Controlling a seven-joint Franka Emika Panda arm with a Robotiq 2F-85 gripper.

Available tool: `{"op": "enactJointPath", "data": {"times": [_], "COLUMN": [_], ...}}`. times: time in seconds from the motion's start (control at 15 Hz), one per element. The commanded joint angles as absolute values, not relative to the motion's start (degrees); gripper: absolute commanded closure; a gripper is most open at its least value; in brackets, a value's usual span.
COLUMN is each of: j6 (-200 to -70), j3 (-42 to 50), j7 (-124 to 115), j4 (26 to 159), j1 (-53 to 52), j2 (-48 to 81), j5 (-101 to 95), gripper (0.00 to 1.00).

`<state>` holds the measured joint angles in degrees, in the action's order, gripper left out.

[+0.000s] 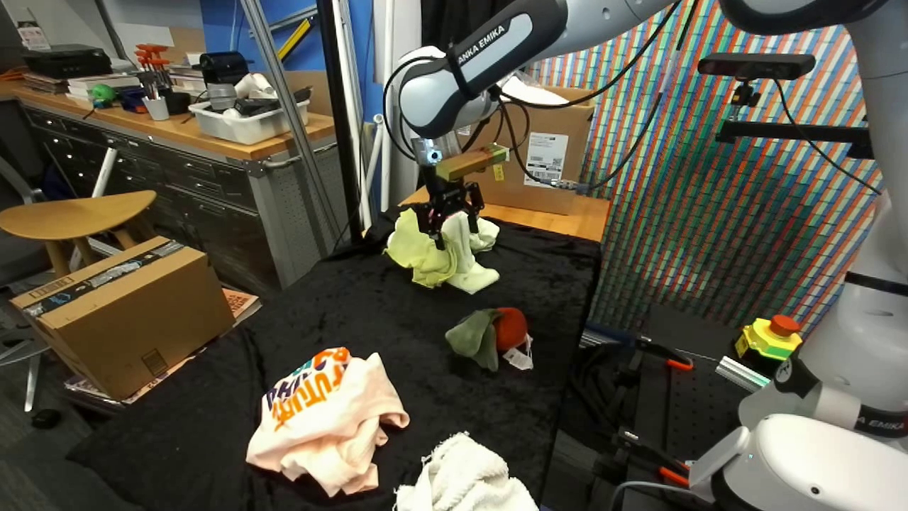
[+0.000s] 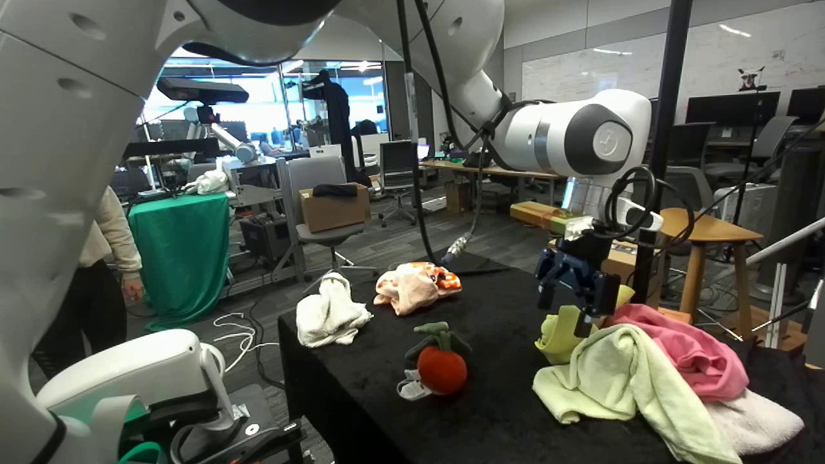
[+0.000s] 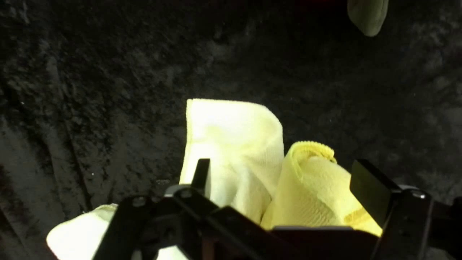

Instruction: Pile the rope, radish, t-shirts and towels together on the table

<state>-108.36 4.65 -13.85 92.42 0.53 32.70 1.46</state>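
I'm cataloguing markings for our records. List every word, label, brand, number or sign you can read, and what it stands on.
"ANKA EMIKA" on the robot arm, start unseen.
"A EMIKA" on the arm's lower end, start unseen.
"FUTUR" in orange on the cream t-shirt; its other lettering is folded, unclear.
Too small or blurred to read: the shipping label, the packing tape, any print on the radish tag.

"ANKA EMIKA" on arm (image 1: pixel 533 44), "FUTUR" on t-shirt (image 1: pixel 337 433)

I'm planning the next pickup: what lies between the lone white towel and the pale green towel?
The red radish sits between them, as both exterior views show.
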Motion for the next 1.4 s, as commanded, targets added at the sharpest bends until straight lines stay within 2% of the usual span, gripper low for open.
{"op": "enactJointPath", "data": {"times": [0.0, 1.33], "j6": [-107.1, -97.7], "j3": [2.9, -3.1], "j7": [-7.6, -3.6], "j4": [98.7, 106.4], "j1": [0.5, -2.0], "j2": [28.4, 29.3], "j5": [0.5, 7.6], "gripper": [0.0, 0.0]}}
